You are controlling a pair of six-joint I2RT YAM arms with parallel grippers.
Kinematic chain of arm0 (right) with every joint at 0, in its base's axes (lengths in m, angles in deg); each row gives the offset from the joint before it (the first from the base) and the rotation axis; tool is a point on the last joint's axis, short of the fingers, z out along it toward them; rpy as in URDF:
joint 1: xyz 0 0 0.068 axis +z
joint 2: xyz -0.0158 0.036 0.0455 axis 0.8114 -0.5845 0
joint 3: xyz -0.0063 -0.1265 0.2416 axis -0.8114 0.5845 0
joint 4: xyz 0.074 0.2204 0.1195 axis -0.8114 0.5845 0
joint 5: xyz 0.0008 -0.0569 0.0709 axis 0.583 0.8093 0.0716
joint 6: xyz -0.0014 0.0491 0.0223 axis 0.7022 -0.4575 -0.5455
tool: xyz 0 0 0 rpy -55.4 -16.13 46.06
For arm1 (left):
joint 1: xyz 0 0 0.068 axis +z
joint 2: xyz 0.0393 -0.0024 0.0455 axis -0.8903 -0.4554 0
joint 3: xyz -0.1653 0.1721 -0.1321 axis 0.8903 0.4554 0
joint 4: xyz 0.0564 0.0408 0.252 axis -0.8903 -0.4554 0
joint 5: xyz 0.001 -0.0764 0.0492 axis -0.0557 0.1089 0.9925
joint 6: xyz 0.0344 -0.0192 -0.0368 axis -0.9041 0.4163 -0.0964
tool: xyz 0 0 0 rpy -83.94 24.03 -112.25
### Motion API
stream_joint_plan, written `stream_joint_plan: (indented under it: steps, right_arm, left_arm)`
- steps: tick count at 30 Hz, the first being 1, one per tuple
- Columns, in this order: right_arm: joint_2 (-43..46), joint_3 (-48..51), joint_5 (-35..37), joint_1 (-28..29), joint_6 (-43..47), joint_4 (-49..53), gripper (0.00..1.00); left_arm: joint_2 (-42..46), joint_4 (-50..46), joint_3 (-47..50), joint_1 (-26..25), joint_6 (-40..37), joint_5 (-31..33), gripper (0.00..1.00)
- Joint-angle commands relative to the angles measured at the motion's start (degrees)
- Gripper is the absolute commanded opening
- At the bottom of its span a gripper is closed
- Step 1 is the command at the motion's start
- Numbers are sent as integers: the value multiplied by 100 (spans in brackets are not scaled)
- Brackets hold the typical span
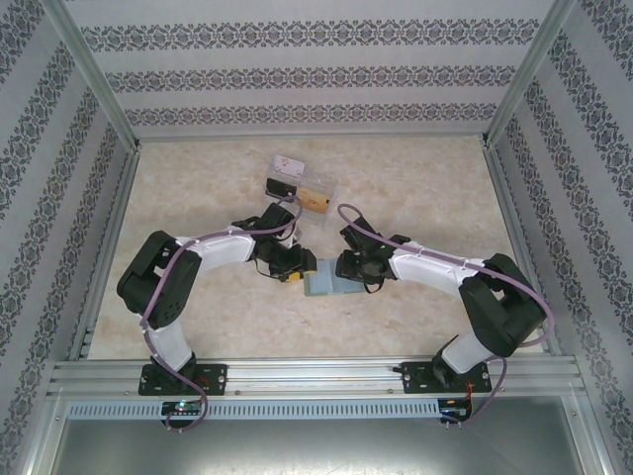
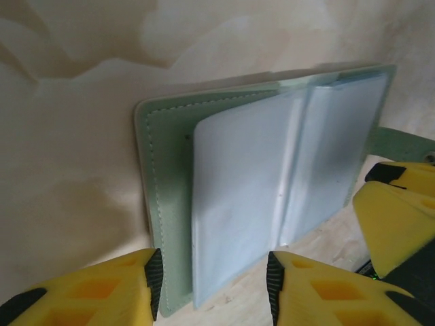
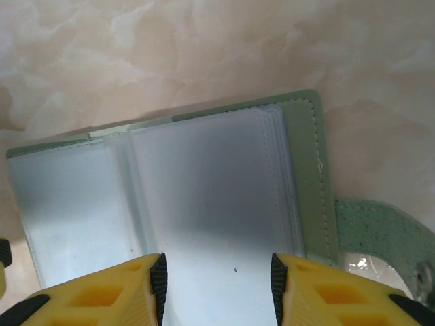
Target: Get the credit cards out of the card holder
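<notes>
From above, the card holder point(image 1: 326, 287) lies open on the table point(image 1: 198, 297), midway between the side edges and nearer the near edge. The left gripper point(image 1: 295, 277) and right gripper point(image 1: 343, 267) are at its two ends. Some credit cards point(image 1: 315, 198) sit in a clear box point(image 1: 297, 173) toward the far edge.

At the left wrist, the jaws stand parted astride the frosted sleeves point(image 2: 238, 190), clamping nothing.

At the right wrist, the jaws are likewise parted over the sleeves, beside the tab point(image 3: 380, 231).

I cannot tell whether any sleeve holds a card (they are too cloudy). Closing here could pinch several slick sleeves at once and drag the light holder across the table.
</notes>
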Motion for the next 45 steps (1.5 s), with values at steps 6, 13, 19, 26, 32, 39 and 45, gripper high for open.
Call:
stream_joint_plan:
  steps: [6,13,19,26,32,39,45]
  right_arm:
    - [-272,138,144,-16,-143,54,46]
    - [-362,224,154,-18,-191,-40,46]
    - [-486,241,84,-16,-233,-94,45]
    - [-632,268,-121,-8,-275,-282,37]
    - [-82,268,-43,-62,-137,-366,36]
    - [194,321,185,-310,-4,-34,40]
    - [-106,260,83,-311,3,26,40]
  left_arm:
    - [-273,7,-410,-204,-155,35,43]
    - [-400,60,-481,-213,-212,-94,30]
    - [-420,263,-467,-213,-237,-301,12]
    - [-374,619,-472,-265,-238,-510,0]
    - [-359,-135,-640,-210,-584,117,0]
    - [-476,-270,-641,-161,-637,220,0]
    - [-583,-236,-632,-161,-577,163,0]
